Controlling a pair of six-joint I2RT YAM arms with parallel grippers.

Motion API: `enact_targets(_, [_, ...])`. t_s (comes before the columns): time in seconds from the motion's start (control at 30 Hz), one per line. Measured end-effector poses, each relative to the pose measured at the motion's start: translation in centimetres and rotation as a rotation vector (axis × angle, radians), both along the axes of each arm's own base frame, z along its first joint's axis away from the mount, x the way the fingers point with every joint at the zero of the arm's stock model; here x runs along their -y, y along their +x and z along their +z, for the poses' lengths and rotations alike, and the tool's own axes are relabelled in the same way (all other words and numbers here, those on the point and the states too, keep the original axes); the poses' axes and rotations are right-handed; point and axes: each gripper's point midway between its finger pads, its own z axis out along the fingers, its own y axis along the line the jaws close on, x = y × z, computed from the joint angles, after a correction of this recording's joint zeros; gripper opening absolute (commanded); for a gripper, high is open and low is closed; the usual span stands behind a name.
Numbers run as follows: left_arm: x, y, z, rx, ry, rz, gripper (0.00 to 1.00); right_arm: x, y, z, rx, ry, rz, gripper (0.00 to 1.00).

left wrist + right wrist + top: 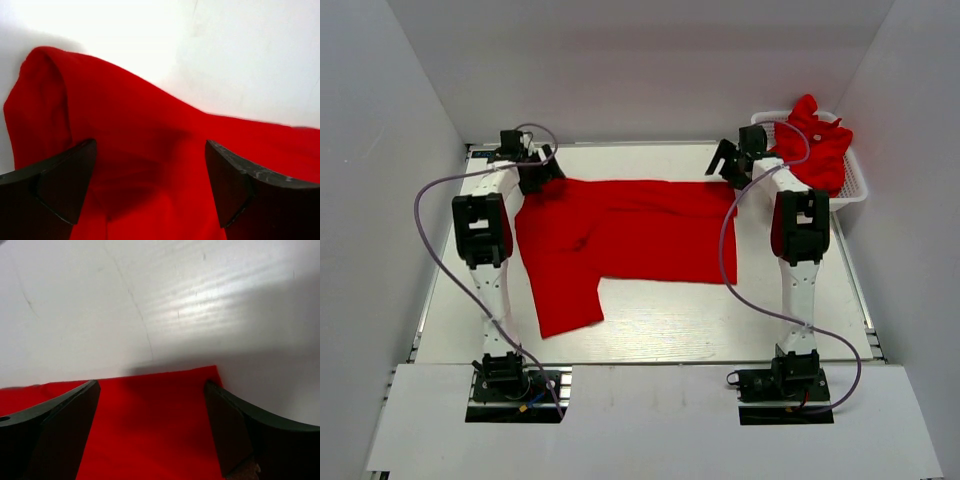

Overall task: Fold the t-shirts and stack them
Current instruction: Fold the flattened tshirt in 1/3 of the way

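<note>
One plain red t-shirt (630,232) — spread flat, L-shaped.

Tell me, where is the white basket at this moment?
In the top view the white basket sits at the far right corner of the table, just right of the right gripper, with crumpled red t-shirts heaped in it.
</note>
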Motion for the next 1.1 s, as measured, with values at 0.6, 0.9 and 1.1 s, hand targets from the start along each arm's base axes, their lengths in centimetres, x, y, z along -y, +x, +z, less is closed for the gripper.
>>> enact_targets(0.6, [-0.8, -1.6, 10.3, 0.088, 0.081, -0.02, 1.0, -3.5, -0.9, 14.5, 0.312, -0.135, 0.337, 0.9])
enact_targets(0.9, [-0.2, -21.5, 17.4, 0.095, 0.001, 0.228, 1.0, -4.0, -13.7, 17.5, 0.317, -0.127, 0.315, 0.9])
enact_targets(1.1, [-0.2, -32.3, 8.5, -0.203, 0.011, 0.327, 1.0, -2.0, -21.7, 9.2, 0.083, -0.083, 0.242, 0.9])
